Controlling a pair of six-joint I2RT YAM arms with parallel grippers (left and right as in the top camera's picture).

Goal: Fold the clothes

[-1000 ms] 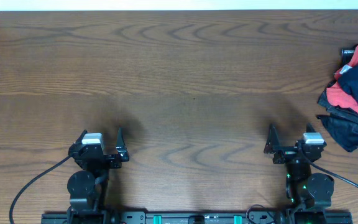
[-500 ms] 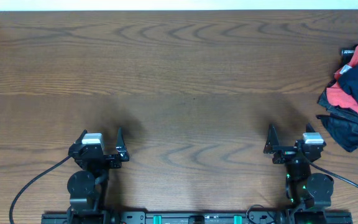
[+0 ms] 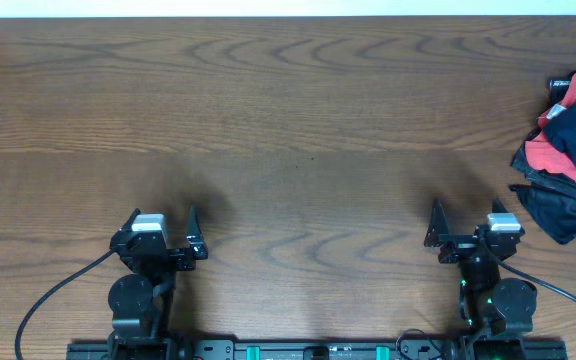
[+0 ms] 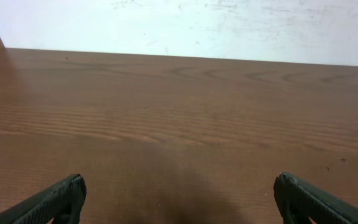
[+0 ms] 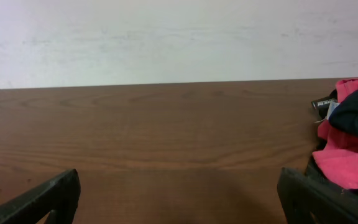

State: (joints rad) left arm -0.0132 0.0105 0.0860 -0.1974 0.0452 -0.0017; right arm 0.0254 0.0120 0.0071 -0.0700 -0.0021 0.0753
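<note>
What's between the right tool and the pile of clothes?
Nothing: only bare wooden table lies between the right tool and the clothes, as the overhead view shows.

Dark brown wooden table (image 3: 288, 110), wavy grain, fills nearly the whole overhead frame. White wall (image 5: 166, 37), faintly scuffed, fills the upper part of both wrist views. Light even, soft.

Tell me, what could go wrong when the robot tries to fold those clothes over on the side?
1. The clothes lie in a crumpled heap, dark fabric tangled with red cloth, so a gripper might lift several pieces together.
2. The heap sits far to the right, past the open right gripper and far from the open left gripper. It probably needs dragging to the middle first, and could bunch up more.
</note>
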